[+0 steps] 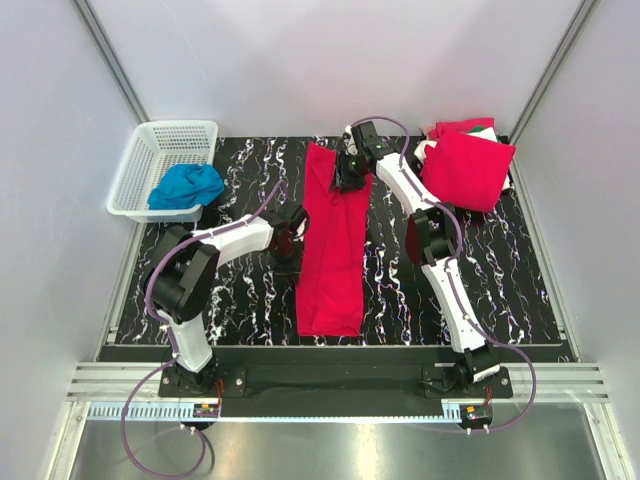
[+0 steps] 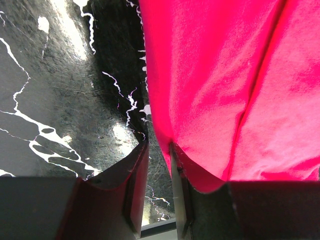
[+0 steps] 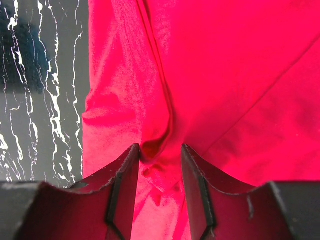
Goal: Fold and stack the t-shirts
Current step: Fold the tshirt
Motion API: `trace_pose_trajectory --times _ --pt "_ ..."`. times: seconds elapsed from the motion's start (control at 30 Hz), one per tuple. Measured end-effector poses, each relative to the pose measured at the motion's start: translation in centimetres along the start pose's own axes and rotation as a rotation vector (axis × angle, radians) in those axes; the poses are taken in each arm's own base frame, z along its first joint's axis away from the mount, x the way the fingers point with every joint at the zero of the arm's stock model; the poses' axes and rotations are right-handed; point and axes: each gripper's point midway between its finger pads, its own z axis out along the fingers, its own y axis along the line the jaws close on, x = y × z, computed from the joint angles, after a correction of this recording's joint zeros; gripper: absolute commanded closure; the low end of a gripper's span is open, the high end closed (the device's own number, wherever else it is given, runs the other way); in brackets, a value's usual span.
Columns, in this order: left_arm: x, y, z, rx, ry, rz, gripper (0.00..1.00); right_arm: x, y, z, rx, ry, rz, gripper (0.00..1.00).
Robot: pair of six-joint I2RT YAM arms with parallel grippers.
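Marble-patterned black counter (image 1: 240, 300) with white veins fills the floor of the booth, and both arms reach out over it from its near edge.

One red t-shirt (image 1: 333, 250) is the largest thing on it. It lies folded into a long narrow strip down the middle of the counter, running from close to the far edge almost to the near edge.

At the far right corner sits a pile of folded red t-shirts (image 1: 467, 170), flat and roughly square. Under its far side a bit of white and green fabric (image 1: 485, 128) shows.

In the far left corner, partly past the counter's left edge, stands a white plastic basket (image 1: 135, 175) with a crumpled blue cloth (image 1: 187, 186) inside.

The right tool (image 3: 160, 147) is at the far end of the strip, on its right side. From its wrist camera, a pucker of red cloth lies between the two open fingers (image 3: 125, 185), with creases running out from the pucker. It is not holding the long t-shirt.

The left tool (image 2: 159, 145) sits at the strip's left edge, about halfway along. Its fingers stand only narrowly apart. The shirt's edge lies over one finger (image 2: 182, 200), and the counter shows in the slot between them. I cannot tell whether any cloth is actually gripped there.
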Motion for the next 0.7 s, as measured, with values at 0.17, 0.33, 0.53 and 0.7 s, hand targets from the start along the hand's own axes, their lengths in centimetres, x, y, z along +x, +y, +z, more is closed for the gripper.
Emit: trace_pose_trajectory --times 0.17,0.33,0.53,0.7 --pt "0.0 0.0 0.0 0.000 0.000 0.000 0.71 0.1 0.2 0.2 -0.006 0.003 0.001 0.62" --pt "0.0 0.0 0.0 0.000 0.000 0.002 0.71 0.4 0.8 0.4 -0.022 0.007 -0.004 0.66" --pt "0.0 0.0 0.0 0.000 0.001 0.005 0.71 1.1 2.5 1.0 -0.047 0.017 -0.027 0.68" --pt "0.0 0.1 0.1 0.004 -0.003 0.003 0.72 2.0 4.1 1.4 -0.061 0.031 -0.050 0.63"
